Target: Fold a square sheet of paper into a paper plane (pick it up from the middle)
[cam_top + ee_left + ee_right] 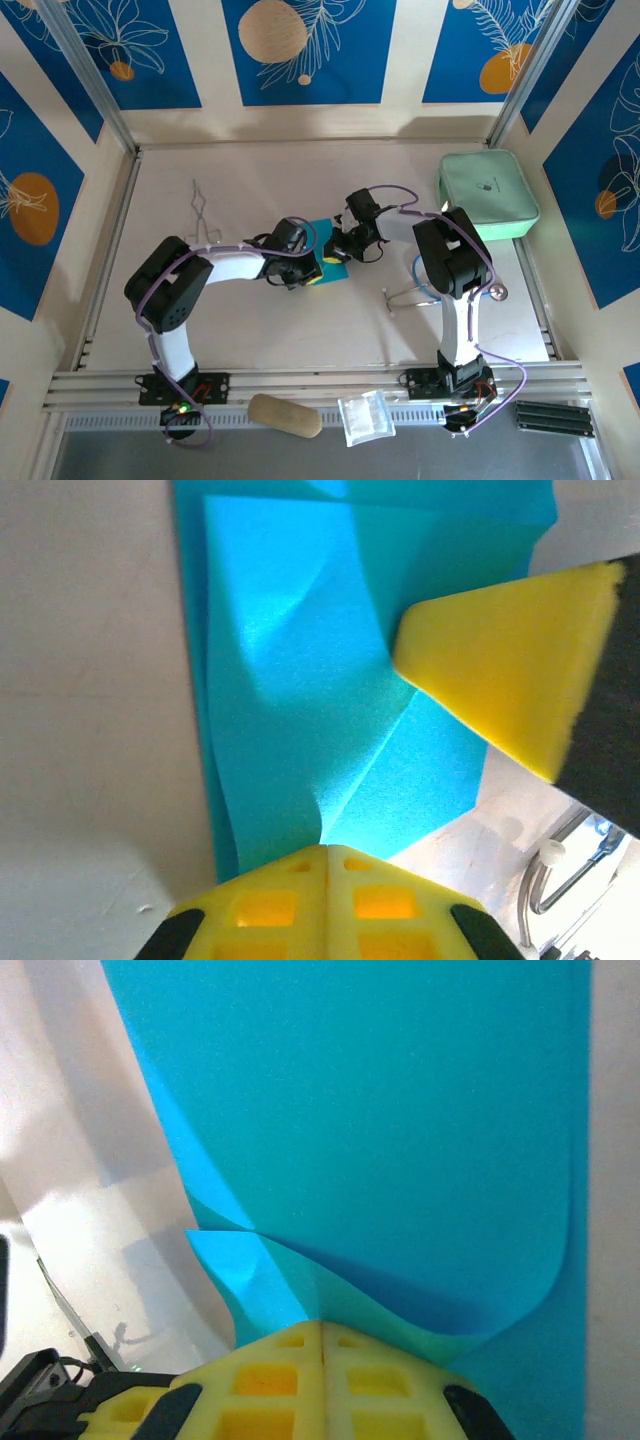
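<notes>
Worktop: pale worktop [250,180], walled by blue-and-cream panels [300,50], is carrying both arms, which are meeting at its middle.
Sheet: square sheet of paper [333,270] is lying partly folded, directly ahead of and beneath both sets of tips, with creases running away from the left gripper [327,850].
Step in hand: judged to be setting a fold.
Method: one gripper should be anchoring its layer while the other is drawing the flap slowly, edges aligned. Thin paper is prone to buckling.
Left gripper: fully closed, apparently nipping the near edge at a raised crease.
Right gripper [322,1325]: fully closed, a curled fold running between its tips; its yellow fingertips [500,660] are lying against the sheet, ahead-right of the left gripper.
</notes>
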`<action>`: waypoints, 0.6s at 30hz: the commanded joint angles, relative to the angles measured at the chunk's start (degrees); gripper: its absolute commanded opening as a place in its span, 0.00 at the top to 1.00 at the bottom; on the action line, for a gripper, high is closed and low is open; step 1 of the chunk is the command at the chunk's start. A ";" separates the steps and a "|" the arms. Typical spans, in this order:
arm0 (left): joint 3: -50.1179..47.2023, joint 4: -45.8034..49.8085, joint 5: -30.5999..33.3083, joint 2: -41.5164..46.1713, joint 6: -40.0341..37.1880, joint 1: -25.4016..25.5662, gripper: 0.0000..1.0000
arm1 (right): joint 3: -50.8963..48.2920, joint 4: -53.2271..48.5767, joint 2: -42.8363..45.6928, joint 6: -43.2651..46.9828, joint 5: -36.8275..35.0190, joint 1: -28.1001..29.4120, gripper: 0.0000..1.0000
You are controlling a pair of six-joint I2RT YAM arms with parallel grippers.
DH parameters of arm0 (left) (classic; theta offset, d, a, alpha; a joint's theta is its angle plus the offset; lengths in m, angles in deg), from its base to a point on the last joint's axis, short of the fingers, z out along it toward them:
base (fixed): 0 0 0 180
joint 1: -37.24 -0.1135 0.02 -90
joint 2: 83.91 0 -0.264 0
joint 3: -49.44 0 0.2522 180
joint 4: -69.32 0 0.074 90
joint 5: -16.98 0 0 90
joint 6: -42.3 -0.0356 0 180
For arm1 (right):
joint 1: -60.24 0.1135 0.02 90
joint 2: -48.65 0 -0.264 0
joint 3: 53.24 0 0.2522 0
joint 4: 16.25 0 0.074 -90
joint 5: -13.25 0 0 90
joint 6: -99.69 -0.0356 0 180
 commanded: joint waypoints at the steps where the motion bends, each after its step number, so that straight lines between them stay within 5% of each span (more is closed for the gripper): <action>1: -1.36 -0.31 -0.78 -0.74 0.69 0.74 0.94 | -0.46 -3.27 -3.26 -0.11 -3.90 -0.31 0.99; 18: -9.79 -2.11 0.21 2.60 0.84 0.96 0.96 | 0.09 -5.09 -4.10 0.20 -5.14 -0.69 0.99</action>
